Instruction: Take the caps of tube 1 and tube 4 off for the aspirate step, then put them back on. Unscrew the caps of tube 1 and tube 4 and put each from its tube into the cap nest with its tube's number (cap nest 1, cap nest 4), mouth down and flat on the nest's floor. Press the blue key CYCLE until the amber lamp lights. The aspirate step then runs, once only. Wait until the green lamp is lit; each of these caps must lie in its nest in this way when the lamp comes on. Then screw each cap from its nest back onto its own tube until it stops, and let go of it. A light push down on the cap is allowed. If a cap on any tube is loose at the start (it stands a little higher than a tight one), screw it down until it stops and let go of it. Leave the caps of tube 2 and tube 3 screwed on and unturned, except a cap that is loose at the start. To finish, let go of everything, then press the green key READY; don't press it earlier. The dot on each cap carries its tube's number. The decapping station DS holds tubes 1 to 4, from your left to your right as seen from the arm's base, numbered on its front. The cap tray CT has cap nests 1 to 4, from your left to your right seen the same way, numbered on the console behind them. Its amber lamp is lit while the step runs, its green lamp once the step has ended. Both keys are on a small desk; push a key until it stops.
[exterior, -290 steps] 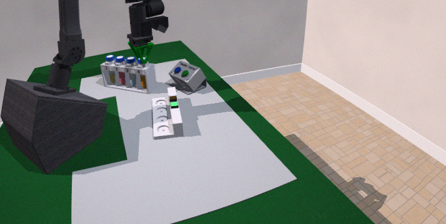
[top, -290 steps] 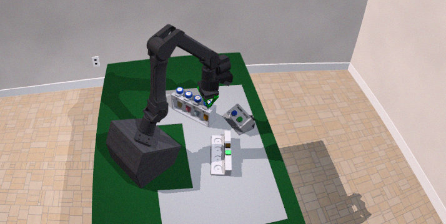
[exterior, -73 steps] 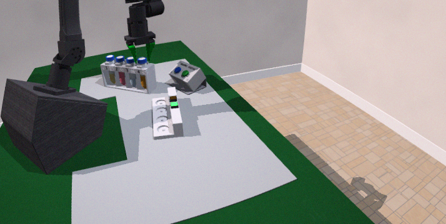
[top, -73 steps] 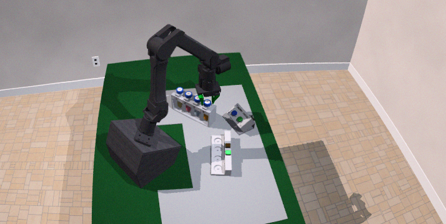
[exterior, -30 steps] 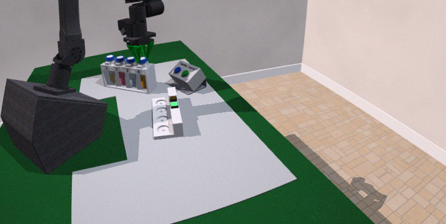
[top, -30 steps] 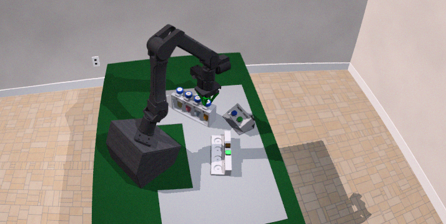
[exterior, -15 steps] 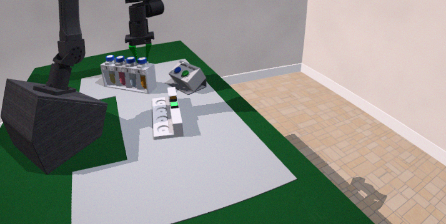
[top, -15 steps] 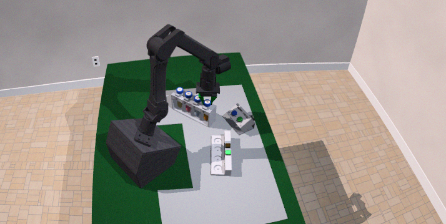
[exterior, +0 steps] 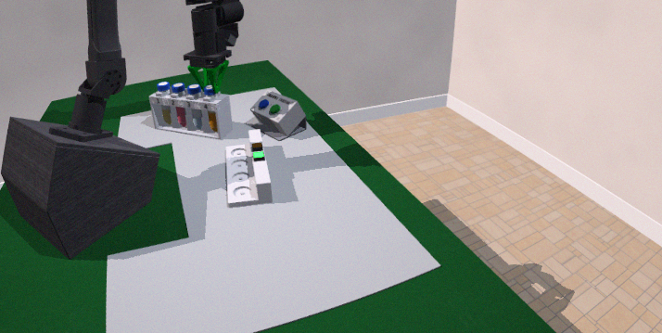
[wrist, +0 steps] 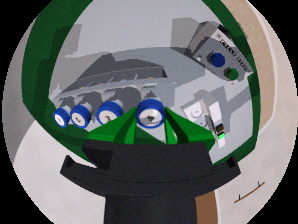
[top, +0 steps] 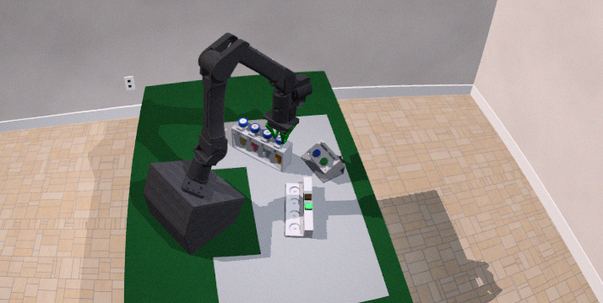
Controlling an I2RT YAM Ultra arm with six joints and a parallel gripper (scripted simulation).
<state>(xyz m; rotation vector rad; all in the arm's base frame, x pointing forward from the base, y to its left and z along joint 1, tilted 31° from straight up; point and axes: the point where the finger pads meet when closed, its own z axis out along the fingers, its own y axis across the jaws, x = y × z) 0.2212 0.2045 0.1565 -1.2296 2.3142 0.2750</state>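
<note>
My gripper (top: 279, 136) (exterior: 209, 86) (wrist: 150, 111) points straight down over the decapping station (top: 284, 161) (exterior: 223, 120) and is shut on the blue cap of tube 4 (top: 279, 140) (exterior: 210, 92) (wrist: 150, 112), at the end nearest the key desk. The cap sits on top of its tube, between the green fingers. The other three blue caps (top: 254, 127) (exterior: 178, 88) (wrist: 81, 116) sit on their tubes. All nests of the cap tray (top: 295, 234) (exterior: 229, 178) look empty. The green lamp (top: 308, 206) (exterior: 259, 155) on the console is lit.
The key desk (top: 334, 169) (exterior: 289, 120) stands right of the station, with the blue key (top: 316, 153) (exterior: 263, 104) (wrist: 217, 60) and the green key (top: 323, 160) (exterior: 275, 108). The arm's dark base block (top: 190, 213) (exterior: 74, 183) stands on the green mat.
</note>
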